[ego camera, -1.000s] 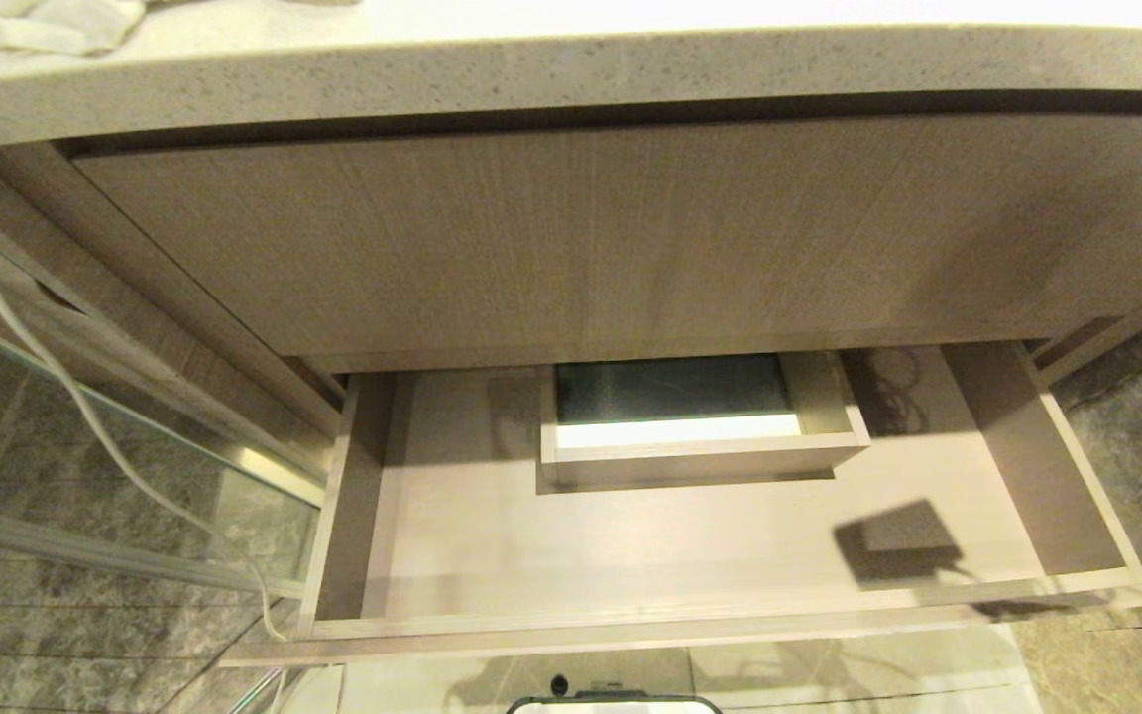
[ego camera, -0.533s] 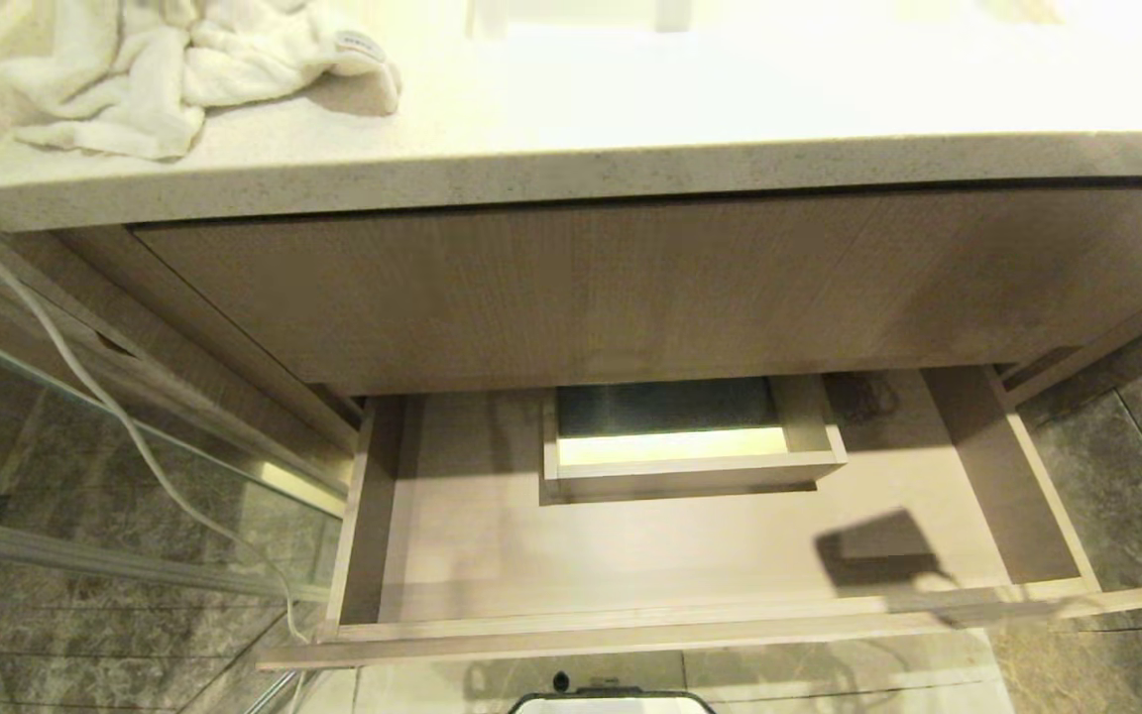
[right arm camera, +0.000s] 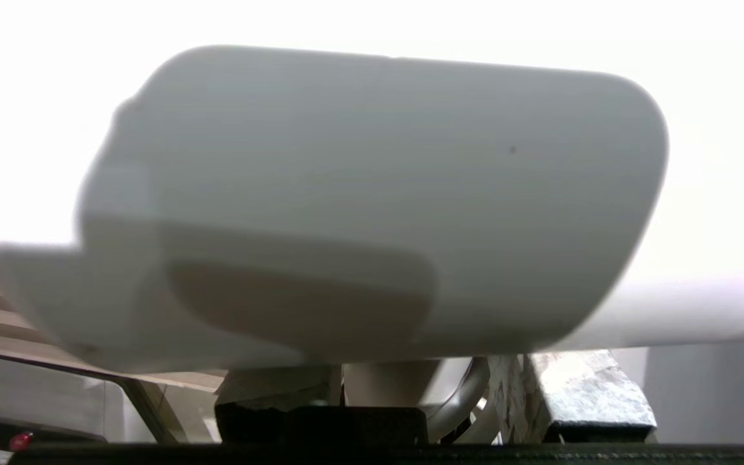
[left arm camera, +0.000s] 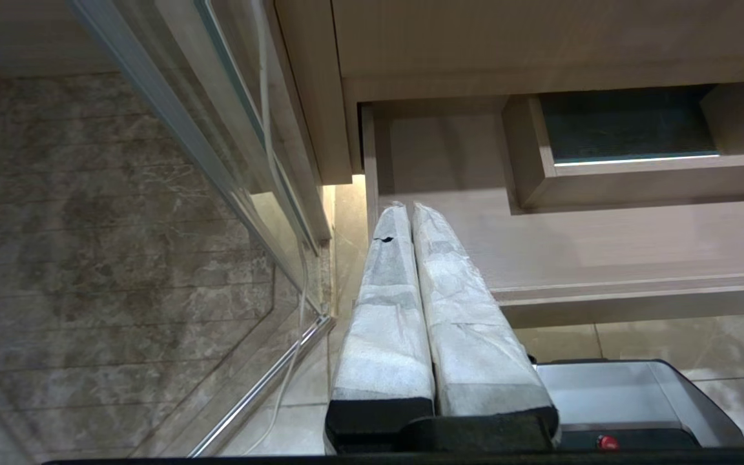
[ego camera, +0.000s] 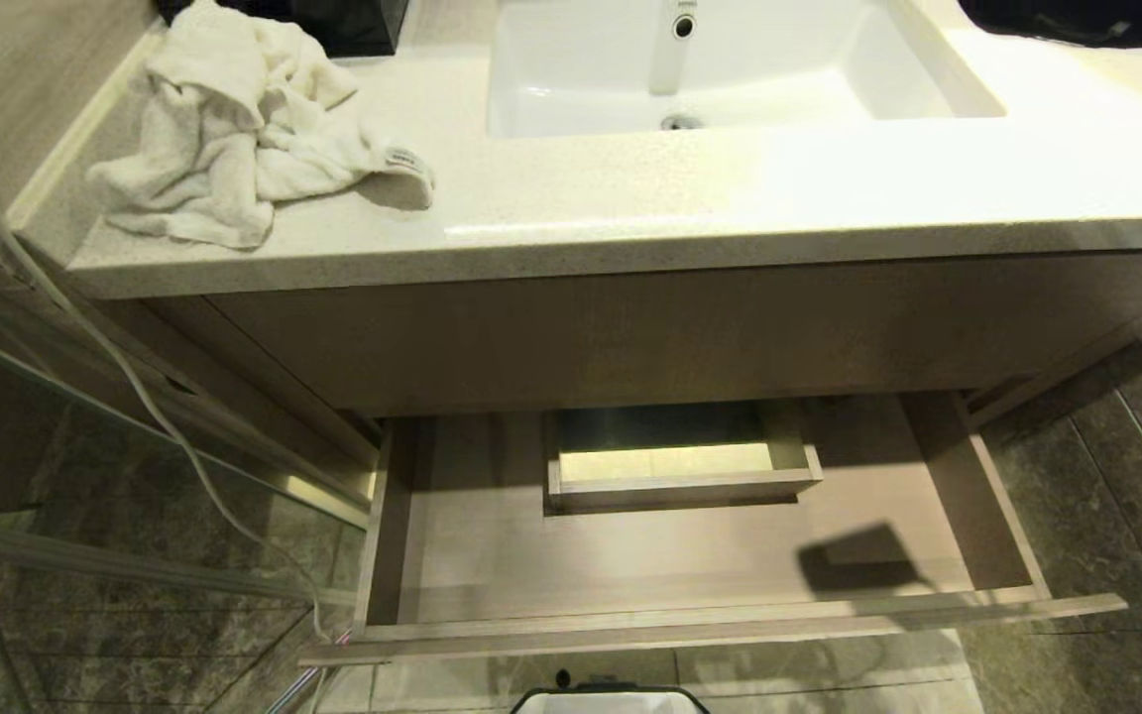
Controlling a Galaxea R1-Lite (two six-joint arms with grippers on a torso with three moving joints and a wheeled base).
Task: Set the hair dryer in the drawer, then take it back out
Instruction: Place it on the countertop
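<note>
The hair dryer (right arm camera: 372, 194) fills the right wrist view as a broad white barrel, with its handle running down between the fingers. My right gripper (right arm camera: 411, 381) is shut on that handle; it lies outside the head view. The drawer (ego camera: 630, 555) stands pulled out below the vanity, its floor bare apart from a dark shadow (ego camera: 858, 565) at the right front. A boxed cut-out (ego camera: 680, 461) sits at its back. My left gripper (left arm camera: 407, 210) is shut on nothing, parked by the drawer's (left arm camera: 604, 245) left front corner.
Above the drawer are a taller wood-grain panel (ego camera: 680, 327) and a speckled countertop (ego camera: 730, 198) with a sink (ego camera: 730, 69), a faucet (ego camera: 675, 40) and a crumpled white towel (ego camera: 234, 129). A glass panel (ego camera: 85, 476) and a hanging white cord (ego camera: 135, 397) are at the left.
The head camera has risen, so the whole scene slid down and more of the countertop and towel, and the sink, came into view. The drawer stays open with the same shadow on its floor.
</note>
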